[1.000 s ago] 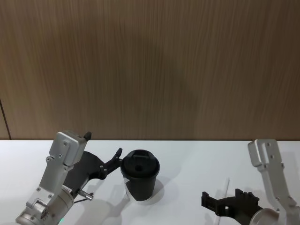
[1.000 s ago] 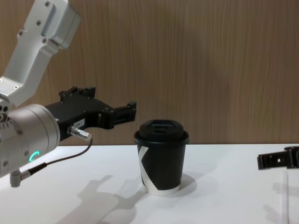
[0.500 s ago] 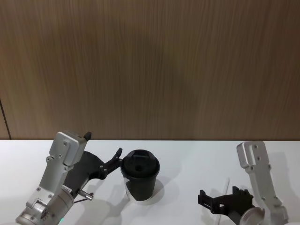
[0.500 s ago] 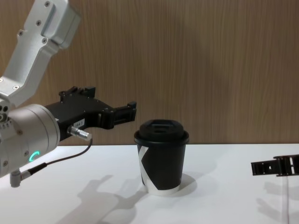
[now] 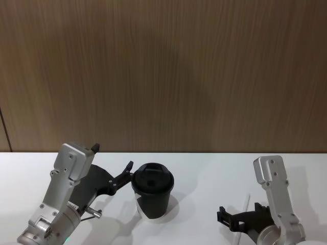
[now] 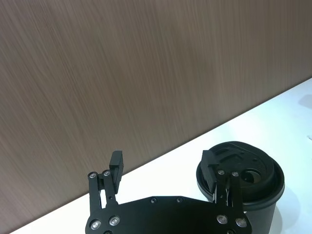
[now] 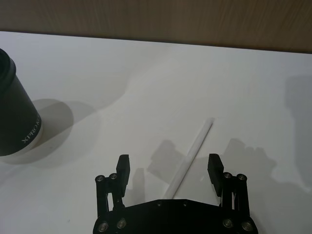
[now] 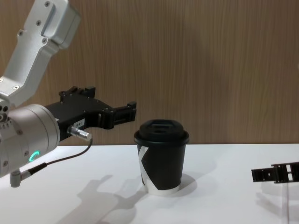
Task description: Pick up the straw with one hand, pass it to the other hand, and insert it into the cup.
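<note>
My right gripper (image 7: 168,165) spreads wide over the straw (image 7: 194,146), bare table (image 7: 273,97) either side between my fingers; my left gripper (image 6: 163,162) gapes, one finger beside the cup (image 6: 243,183) rim

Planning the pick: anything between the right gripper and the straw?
Nothing visible. The right gripper hangs open above the straw, which lies flat on the table; the cup stands well off to the side. The left gripper sits beside the cup.
</note>
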